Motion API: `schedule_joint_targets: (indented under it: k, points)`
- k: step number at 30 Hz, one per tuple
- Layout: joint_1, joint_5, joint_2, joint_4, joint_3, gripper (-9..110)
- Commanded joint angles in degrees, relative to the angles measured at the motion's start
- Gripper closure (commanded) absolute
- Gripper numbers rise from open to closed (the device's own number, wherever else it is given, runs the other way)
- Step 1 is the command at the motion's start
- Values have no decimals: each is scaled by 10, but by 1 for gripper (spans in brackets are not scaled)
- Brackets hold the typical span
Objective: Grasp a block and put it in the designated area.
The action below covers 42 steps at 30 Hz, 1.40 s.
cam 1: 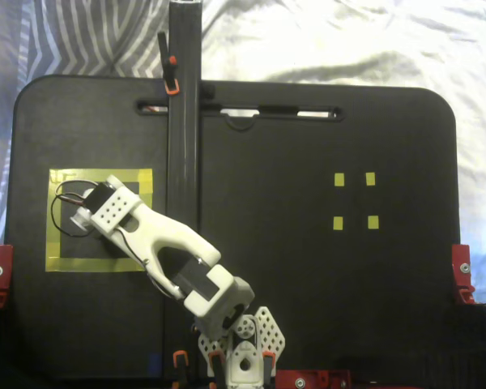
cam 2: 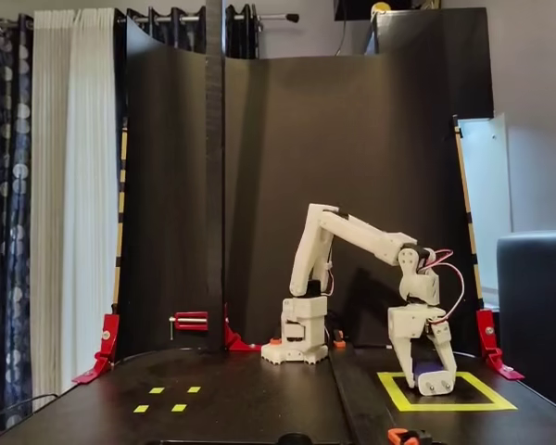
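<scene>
We see the block (cam 2: 429, 369) only in the side-on fixed view, as a small dark blue-violet patch showing between the two white fingers at or very near the tabletop; its two prongs show on its white end face, and in the top-down fixed view the wrist hides it completely. The gripper (cam 2: 432, 378) pinches it from either side, fingers pointing down, with the fingertips at or very near the board inside the designated area (cam 2: 396, 393), whose yellow tape outline lies on the right of that view and on the left in the top-down one (cam 1: 55, 220). From there we judge the main risk to be the release: if the block is not truly seated on the surface when the fingers part, it could tip or skid, and a boxy piece with prongs at one end may roll toward the tape edge. We cannot tell whether it touches the board. A second risk is the block sticking to one finger and being dragged out as the arm (cam 1: 164, 248) lifts. The four small yellow squares (cam 1: 355, 201) lie well apart, across the black board (cam 1: 308, 284), and play no part.
</scene>
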Motion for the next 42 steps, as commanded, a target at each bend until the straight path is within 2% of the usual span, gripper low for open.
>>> schedule_joint_targets:
  k: [1, 4, 8, 12, 13, 28, 42]
  points:
    - [4, 1, -3, -13, -17, 83]
    - [7, 0, -3, -12, -17, 82]
    - [10, -1, -1, -10, -17, 71]
    - [11, -5, 1, -4, -17, 68]
    - [11, -5, 2, -4, -17, 63]
    - [14, -8, 38, 12, -18, 61]
    - [16, -8, 187, 86, -18, 61]
